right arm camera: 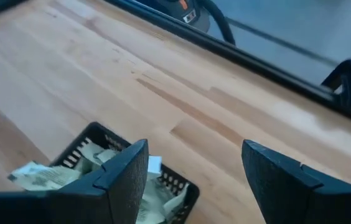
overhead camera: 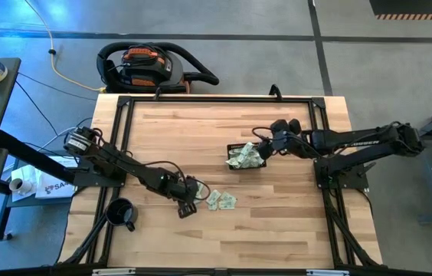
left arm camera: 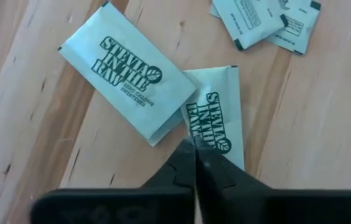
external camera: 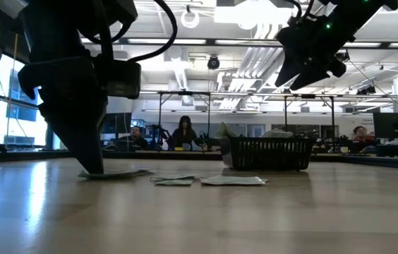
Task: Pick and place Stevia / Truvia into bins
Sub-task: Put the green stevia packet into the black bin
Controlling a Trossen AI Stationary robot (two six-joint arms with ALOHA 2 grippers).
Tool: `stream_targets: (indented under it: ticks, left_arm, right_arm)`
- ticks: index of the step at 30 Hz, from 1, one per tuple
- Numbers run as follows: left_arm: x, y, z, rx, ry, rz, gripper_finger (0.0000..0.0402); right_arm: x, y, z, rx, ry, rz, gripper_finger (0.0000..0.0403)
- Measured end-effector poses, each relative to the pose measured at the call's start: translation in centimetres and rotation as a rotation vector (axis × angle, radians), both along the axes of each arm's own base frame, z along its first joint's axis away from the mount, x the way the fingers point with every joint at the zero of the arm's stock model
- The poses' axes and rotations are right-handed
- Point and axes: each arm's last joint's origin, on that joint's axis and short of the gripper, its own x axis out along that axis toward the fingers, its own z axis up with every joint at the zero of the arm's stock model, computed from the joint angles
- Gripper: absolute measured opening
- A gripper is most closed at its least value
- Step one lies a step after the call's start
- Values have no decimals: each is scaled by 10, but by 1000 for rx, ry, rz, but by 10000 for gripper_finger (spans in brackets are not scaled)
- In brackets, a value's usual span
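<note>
Grasp step in hand: left gripper [left arm camera: 195, 163] down on the table [overhead camera: 277, 222], fingers pinched together on the near edge of a Stevia sachet [left arm camera: 216, 118], a second sachet [left arm camera: 126, 71] overlapping it just ahead and two more loose ones farther ahead. Next, by the look of it: open the fingers again, staying near the sachets. Right gripper [right arm camera: 194, 180] spread wide and empty, hovering over the already part-filled basket.
</note>
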Motion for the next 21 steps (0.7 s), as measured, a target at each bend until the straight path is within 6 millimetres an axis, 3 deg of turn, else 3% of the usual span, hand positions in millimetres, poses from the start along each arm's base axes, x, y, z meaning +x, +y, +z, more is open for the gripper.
stream_targets:
  ticks: [2, 8, 16, 21]
  left_arm:
    - [-1, 0, -1, 7, 7, -12, 22]
    - [-7, -4, 3, 33, 33, -84, 27]
    - [-43, -19, 22, 54, 153, -184, 22]
    - [-59, -12, 41, 151, 158, -108, 22]
  right_arm:
    - [0, 0, 0, 36, -24, -8, 249]
    - [5, 13, 11, 101, -131, -20, 249]
    - [7, 26, 26, 66, -188, -17, 249]
    - [9, 36, 34, 117, -245, 2, 249]
